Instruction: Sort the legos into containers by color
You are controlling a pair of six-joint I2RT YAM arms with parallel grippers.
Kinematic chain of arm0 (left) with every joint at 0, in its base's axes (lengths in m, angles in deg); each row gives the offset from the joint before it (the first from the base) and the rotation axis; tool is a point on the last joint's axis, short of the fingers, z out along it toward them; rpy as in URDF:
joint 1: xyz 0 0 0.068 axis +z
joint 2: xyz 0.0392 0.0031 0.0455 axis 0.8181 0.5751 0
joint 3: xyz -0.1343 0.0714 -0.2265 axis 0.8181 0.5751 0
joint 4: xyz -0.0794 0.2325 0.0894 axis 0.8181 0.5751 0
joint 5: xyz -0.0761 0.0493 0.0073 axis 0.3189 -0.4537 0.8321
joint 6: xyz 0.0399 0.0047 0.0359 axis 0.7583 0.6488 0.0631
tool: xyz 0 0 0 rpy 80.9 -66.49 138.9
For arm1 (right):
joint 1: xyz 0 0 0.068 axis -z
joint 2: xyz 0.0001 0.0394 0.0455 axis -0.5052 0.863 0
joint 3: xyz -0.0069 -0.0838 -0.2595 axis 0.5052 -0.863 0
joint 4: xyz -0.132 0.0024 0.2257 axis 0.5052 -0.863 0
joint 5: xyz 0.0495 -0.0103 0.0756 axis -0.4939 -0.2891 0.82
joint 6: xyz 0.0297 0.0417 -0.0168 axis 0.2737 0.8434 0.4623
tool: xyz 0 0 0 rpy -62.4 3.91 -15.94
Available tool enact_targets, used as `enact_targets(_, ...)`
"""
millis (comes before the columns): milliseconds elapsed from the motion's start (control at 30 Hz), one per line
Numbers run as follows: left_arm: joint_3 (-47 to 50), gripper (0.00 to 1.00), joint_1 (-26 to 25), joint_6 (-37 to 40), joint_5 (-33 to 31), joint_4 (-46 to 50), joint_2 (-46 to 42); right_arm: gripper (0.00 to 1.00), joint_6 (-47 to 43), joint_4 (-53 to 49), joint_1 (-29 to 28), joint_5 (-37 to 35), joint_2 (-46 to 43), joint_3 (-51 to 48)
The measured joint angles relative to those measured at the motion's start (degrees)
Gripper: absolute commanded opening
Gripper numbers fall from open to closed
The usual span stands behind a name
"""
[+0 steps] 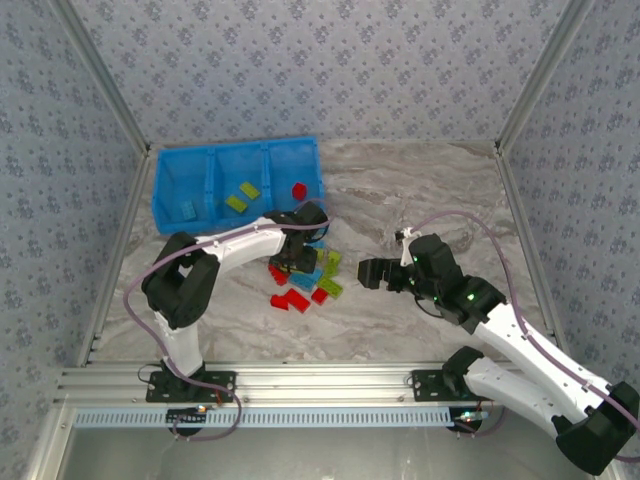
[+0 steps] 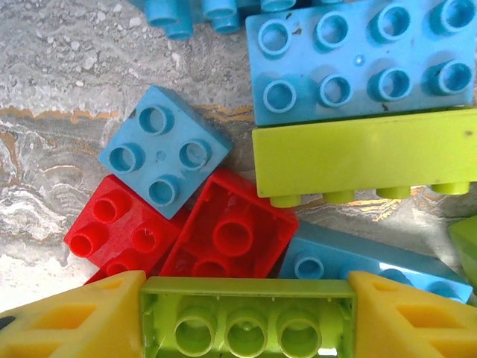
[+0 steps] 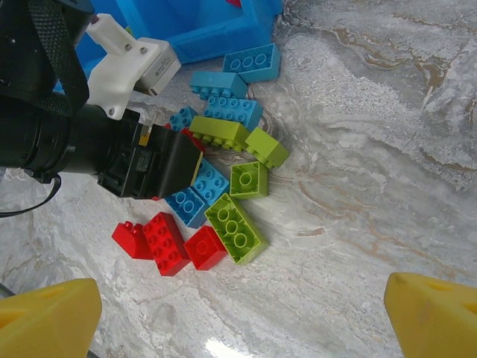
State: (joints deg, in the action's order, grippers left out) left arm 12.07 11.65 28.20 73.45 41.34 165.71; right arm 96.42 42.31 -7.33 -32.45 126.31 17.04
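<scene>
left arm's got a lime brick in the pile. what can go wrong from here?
1. The lime brick between the left jaws has a red brick and a blue brick beside it; lifting may drag them or scatter the pile.
2. It sits at the jaws' very tips, so it might slip before reaching the tray.
3. The right arm, jaws open, hangs beside the pile; reaching in now risks hitting the left arm.
</scene>
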Motion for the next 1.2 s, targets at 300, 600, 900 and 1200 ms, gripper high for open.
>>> enact_targets(300,-0.1,0.52,0.0,-0.7,-0.1,0.1,-0.7,1.00,0.1,0.0,-0.7,0.0,0.0,0.0)
enact_targets(600,-6.3,0.52,4.9,0.5,-12.0,0.5,-10.2,1.00,0.1,0.0,-1.3,-0.5,-0.4,0.0)
enact_targets(900,-18.8,0.56,24.2,4.0,-17.3,-9.1,-0.5,1.00,0.1,-1.5,-2.2,-1.2,-1.8,0.1)
enact_targets(1200,-24.4,0.78,25.8,7.1,-11.6,-10.5,7.0,1.00,0.5,-3.5,-2.8,-2.5,-3.7,0.4)
